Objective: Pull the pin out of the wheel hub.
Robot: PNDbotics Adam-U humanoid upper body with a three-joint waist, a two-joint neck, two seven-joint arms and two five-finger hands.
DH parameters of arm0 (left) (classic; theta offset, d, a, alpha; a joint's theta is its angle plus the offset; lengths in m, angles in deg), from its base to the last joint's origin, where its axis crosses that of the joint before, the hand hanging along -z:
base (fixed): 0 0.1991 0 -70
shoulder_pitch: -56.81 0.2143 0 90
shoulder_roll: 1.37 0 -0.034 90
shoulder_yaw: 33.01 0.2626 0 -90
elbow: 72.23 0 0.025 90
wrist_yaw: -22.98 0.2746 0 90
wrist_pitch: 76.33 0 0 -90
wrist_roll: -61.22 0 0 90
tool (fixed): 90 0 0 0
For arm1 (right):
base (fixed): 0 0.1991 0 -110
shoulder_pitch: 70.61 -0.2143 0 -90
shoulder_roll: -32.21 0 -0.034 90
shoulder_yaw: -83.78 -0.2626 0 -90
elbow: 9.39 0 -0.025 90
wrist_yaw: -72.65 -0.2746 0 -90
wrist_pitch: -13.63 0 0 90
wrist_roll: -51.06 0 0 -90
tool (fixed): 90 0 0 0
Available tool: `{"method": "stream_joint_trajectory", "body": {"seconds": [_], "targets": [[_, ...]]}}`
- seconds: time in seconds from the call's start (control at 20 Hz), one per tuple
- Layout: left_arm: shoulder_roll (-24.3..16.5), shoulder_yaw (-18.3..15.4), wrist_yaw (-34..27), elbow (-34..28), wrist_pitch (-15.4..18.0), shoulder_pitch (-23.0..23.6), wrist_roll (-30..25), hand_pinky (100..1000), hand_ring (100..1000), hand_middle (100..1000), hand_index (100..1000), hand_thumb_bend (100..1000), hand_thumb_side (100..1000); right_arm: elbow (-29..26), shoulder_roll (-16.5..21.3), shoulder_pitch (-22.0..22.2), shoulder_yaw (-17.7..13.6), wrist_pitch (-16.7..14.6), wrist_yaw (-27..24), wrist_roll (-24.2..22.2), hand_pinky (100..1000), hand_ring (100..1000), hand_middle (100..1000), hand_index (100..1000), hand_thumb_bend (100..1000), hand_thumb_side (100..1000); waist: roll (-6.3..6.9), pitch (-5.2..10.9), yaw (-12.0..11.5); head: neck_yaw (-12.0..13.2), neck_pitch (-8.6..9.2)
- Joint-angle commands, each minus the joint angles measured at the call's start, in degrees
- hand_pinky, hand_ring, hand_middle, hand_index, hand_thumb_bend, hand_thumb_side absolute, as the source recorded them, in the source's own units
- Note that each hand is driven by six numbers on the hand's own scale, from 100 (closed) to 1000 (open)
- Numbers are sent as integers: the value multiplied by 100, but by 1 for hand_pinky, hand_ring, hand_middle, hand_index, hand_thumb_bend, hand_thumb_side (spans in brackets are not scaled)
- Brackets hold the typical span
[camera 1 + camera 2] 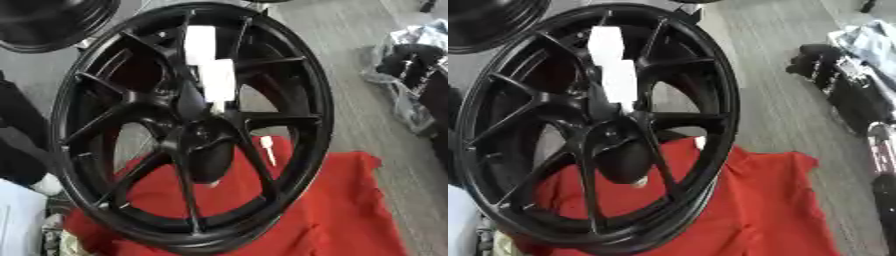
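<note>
Left eye view: a black spoked wheel (188, 125) stands tilted on a red cloth (341, 210) over a grey floor (350, 60). A small white peg (268, 148), broad at the top and thin below, shows in the gap between two spokes just right of the wheel hub (203, 145). It looks apart from the hub, which would fit a pin already out, but whether it is that pin, or sits behind the wheel, cannot be told. Two white blocks (210, 62) lie along the upper spokes, ending at the hub

Right eye view: the same wheel, with the peg cut to a pale sliver by the rim. The right hand, black, shows at the right edge in both views; the left hand cannot be picked out here or there, so its state cannot be told
</note>
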State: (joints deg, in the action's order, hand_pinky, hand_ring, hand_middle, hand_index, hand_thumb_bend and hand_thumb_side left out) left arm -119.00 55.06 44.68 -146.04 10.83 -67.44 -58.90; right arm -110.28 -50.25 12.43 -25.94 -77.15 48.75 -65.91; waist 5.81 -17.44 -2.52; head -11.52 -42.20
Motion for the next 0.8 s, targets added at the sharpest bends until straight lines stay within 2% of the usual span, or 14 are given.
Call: {"method": "stream_joint_trajectory", "body": {"seconds": [0.05, 0.1, 0.25, 0.35, 0.45, 0.65, 0.8], "targets": [[-96, -115, -288, -148, -124, -93, 146, 919, 852, 765, 880, 100, 703, -60, 167, -8, -43, 10, 5, 14, 974, 771, 692, 792, 100, 692, -16, 104, -9, -4, 56], [-49, -129, -523, -227, -247, -107, 287, 889, 821, 741, 865, 100, 741, -60, 168, -4, -44, 11, 3, 18, 974, 771, 692, 792, 100, 692, -18, 108, -13, -1, 62], [168, -121, -1419, -632, -634, -159, 975, 825, 761, 687, 795, 100, 726, -53, 168, 1, -38, 17, -1, 19, 973, 771, 692, 792, 100, 693, -26, 118, -14, 9, 86], [419, -64, -1973, -965, -736, -221, 1499, 788, 737, 666, 774, 100, 704, -52, 166, -2, -30, 20, -5, 15, 973, 771, 692, 792, 100, 691, -31, 124, -4, 25, 77], [759, -24, -2500, -1231, -772, -292, 1948, 769, 726, 658, 765, 100, 703, -55, 156, -16, -23, 22, -20, 11, 974, 771, 692, 792, 100, 689, -44, 125, 9, 34, 76], [1697, -24, -3454, -1541, -692, -462, 2815, 722, 688, 623, 766, 100, 732, -71, 124, -35, -22, 25, -63, 19, 974, 772, 693, 792, 100, 688, -86, 114, 32, 55, 73], [2217, 92, -3970, -1582, -621, -528, 3173, 726, 689, 626, 761, 100, 764, -78, 101, -57, -20, 26, -83, 28, 974, 772, 693, 792, 100, 686, -114, 97, 52, 80, 82]]}}
